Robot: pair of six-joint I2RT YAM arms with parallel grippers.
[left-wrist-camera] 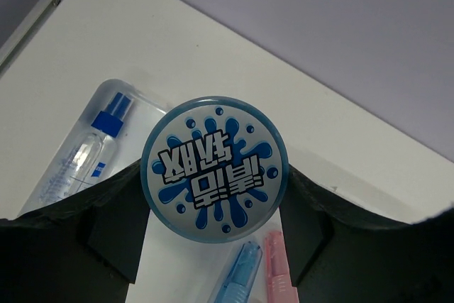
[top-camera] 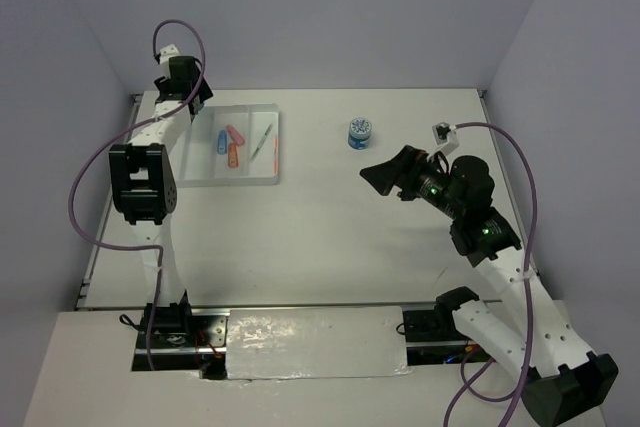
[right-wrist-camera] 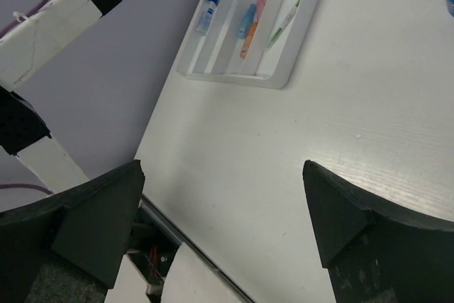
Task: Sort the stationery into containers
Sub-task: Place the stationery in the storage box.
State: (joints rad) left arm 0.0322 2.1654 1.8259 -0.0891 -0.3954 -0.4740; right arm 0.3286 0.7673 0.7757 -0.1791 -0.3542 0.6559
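My left gripper (left-wrist-camera: 213, 207) is shut on a blue round jar (left-wrist-camera: 213, 168) with a splash label, held above the far left corner of the white three-compartment tray (top-camera: 205, 169). Under it in the tray lie a blue stubby piece (left-wrist-camera: 241, 274) and a pink one (left-wrist-camera: 278, 264). The top view also shows an orange stubby piece (top-camera: 233, 155), a thin grey-green pen (top-camera: 262, 142) and a thin orange pen (top-camera: 275, 152) in the tray. A second blue jar (top-camera: 360, 133) stands on the table right of the tray. My right gripper (top-camera: 385, 177) hangs open and empty just below it.
A small clear bottle with a blue cap (left-wrist-camera: 92, 148) lies in the tray's leftmost compartment. The back wall rises close behind the tray. The left arm (top-camera: 145, 177) stretches along the table's left side. In the right wrist view the near table edge (right-wrist-camera: 191, 250) runs below my open gripper (right-wrist-camera: 223, 175).
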